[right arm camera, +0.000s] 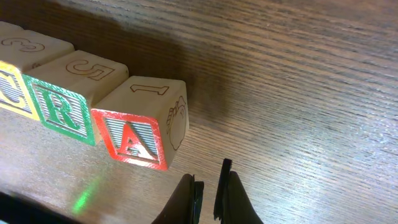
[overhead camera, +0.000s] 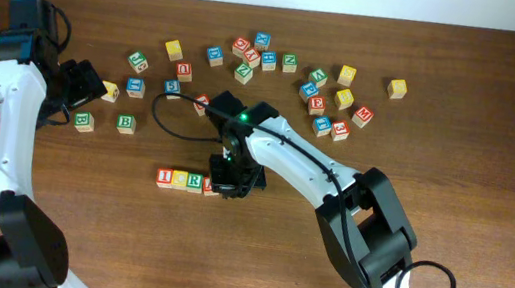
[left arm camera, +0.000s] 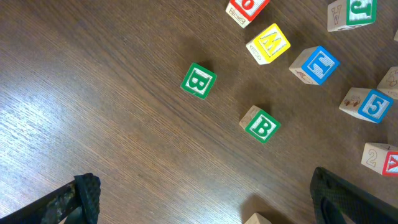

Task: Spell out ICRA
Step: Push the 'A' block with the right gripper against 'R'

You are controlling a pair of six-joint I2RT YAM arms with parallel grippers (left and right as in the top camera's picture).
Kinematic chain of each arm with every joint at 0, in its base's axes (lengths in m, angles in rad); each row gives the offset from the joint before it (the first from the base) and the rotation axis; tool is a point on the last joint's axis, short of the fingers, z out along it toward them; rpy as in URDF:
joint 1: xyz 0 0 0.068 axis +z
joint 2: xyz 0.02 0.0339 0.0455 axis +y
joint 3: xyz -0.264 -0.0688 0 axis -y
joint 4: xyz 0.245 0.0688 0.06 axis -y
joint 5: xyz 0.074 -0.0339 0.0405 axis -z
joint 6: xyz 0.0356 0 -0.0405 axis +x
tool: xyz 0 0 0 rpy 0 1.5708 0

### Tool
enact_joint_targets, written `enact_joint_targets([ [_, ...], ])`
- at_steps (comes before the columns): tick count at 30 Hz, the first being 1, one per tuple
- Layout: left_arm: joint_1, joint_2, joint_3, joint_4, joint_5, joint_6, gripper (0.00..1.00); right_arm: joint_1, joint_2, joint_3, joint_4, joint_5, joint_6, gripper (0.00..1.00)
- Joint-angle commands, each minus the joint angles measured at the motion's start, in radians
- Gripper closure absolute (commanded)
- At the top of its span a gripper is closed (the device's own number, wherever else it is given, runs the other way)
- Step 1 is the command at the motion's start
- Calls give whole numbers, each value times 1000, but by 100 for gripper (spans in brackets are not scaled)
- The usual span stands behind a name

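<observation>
Pressed together and empty, the right gripper [right arm camera: 208, 193] is just beside the red A block [right arm camera: 134, 134]. It lies against the R block [right arm camera: 59, 111], after the C block [right arm camera: 11, 93] and I block [overhead camera: 164, 177], so the word looks complete. The left gripper [left arm camera: 205, 186] is spread wide, holding nothing.

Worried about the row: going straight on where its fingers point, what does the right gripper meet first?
Likely the bare brown wooden table, just beside the red-faced wooden A cube; depth unclear.
</observation>
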Motion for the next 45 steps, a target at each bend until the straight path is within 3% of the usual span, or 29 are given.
enact_joint_targets([
  [1,3,0,14,-1,3,-13,1,8,11,-5,-3,-18,4,95],
  [33,3,0,14,-1,3,-13,1,8,11,-5,32,-46,3,95],
  [45,3,0,14,-1,3,-13,1,5,11,-5,-17,115,0,95],
])
